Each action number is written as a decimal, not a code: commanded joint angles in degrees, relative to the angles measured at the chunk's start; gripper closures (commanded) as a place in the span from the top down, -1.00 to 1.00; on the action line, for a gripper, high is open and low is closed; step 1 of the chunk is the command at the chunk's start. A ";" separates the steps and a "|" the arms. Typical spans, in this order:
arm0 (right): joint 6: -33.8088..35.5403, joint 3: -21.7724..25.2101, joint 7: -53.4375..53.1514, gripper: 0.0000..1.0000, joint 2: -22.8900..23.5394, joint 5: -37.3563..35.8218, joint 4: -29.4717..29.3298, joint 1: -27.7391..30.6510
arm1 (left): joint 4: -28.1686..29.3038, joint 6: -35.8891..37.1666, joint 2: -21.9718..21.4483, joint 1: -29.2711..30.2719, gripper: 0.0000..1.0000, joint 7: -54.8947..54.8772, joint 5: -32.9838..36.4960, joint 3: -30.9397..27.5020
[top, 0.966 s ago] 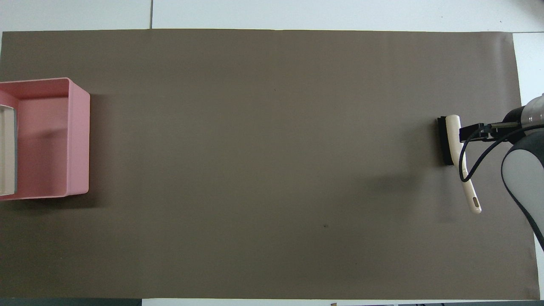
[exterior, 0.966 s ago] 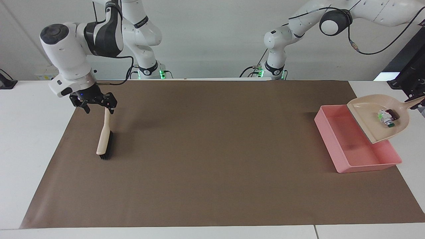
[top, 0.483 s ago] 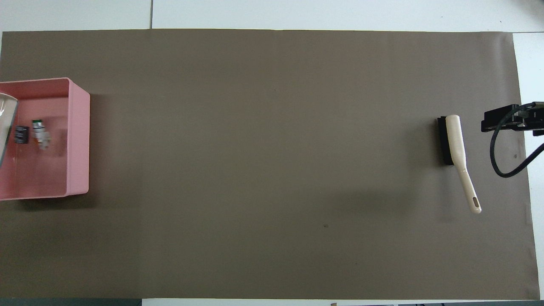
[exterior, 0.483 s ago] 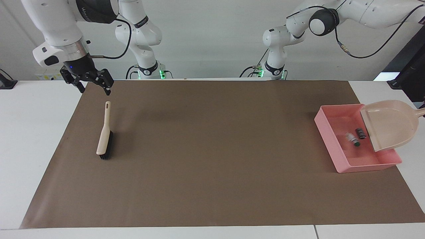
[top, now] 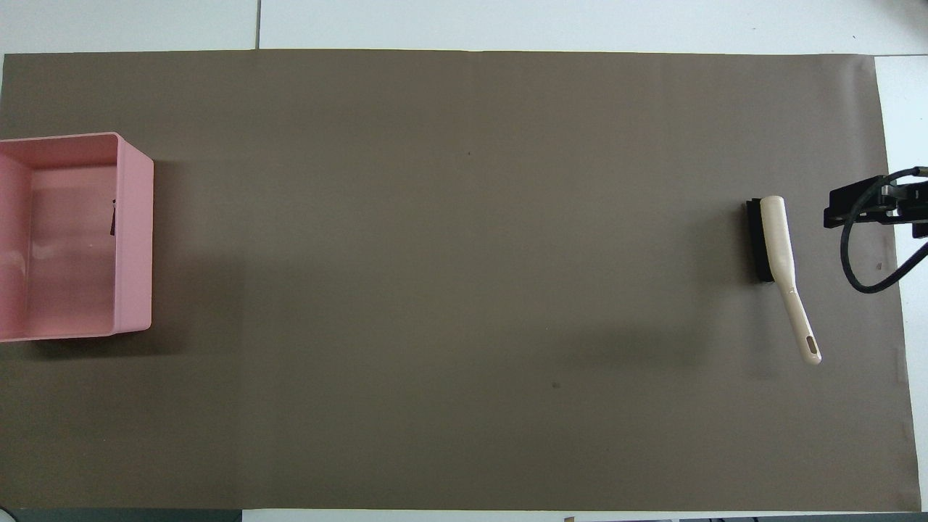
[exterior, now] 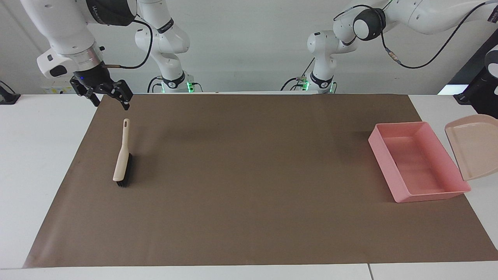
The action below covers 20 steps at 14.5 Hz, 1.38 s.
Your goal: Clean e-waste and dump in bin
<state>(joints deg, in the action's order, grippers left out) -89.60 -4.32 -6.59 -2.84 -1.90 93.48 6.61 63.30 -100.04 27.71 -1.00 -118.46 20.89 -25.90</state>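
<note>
Dustpan (exterior: 475, 149) now beside bin (exterior: 383, 153)

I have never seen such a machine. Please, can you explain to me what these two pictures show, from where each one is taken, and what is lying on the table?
These are two white robot arms at one table, each ending in a two-finger gripper. One picture is taken from across the table and faces the robots. The other looks down from above the middle of the table.

A brown mat covers the table. On it lies a brush with a beige handle and black bristles, toward the right arm's end. The right gripper hangs open over the mat near the handle's tip and holds nothing.

Toward the left arm's end stands a pink bin. Beside it is a beige dustpan; its handle is cut off by the picture's edge, and so is the left gripper, so its grip is not seen.
</note>
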 commanded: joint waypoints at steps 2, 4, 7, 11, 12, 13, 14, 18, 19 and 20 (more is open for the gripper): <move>3.64 -0.25 -0.70 0.98 0.21 1.28 -1.55 0.51 | 7.88 -2.61 -5.73 -2.42 -1.00 4.90 5.55 -0.56; 4.00 2.45 -1.14 0.98 -1.03 1.28 -0.41 -3.94 | 8.33 -2.44 -6.17 -3.39 -1.00 5.61 6.09 -0.56; 3.91 11.61 -1.32 0.98 -1.03 1.28 -0.14 -11.54 | 8.51 -1.30 -7.40 -3.40 -1.00 6.92 6.00 -0.56; 3.91 11.44 -1.05 0.98 -0.94 1.28 -0.14 -10.83 | 8.42 3.42 -8.28 -2.78 -1.00 6.05 -0.38 -0.56; 4.00 11.35 -1.05 0.98 -0.94 1.28 -0.14 -10.75 | 8.33 5.79 -8.37 -2.52 -1.00 5.53 -3.20 -0.65; 4.00 11.01 -0.97 0.98 -1.03 1.28 -0.14 -10.31 | 8.33 7.30 -8.46 -2.52 -1.00 4.74 -5.84 -0.73; 4.00 9.35 -0.88 0.98 -1.03 1.28 -0.14 -9.09 | 8.33 8.70 -8.63 -2.52 -1.00 3.86 -9.43 -0.82; 4.00 8.63 -1.32 0.98 -1.03 1.37 -0.06 -9.16 | 8.16 14.51 -8.81 -2.43 -1.00 2.89 -21.05 -0.91; 4.00 8.63 -0.97 0.98 -1.12 1.37 0.03 -9.08 | 8.16 15.30 -8.81 -2.43 -1.00 2.89 -22.98 -0.91; 3.74 8.63 -0.97 0.98 -1.12 1.37 0.21 -9.08 | 8.16 16.09 -8.81 -2.34 -1.00 2.89 -24.91 -1.00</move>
<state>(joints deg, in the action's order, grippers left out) -86.13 4.90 -7.39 -3.36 -1.39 93.10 -3.43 69.87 -85.75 20.82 -3.15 -114.29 -0.63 -26.45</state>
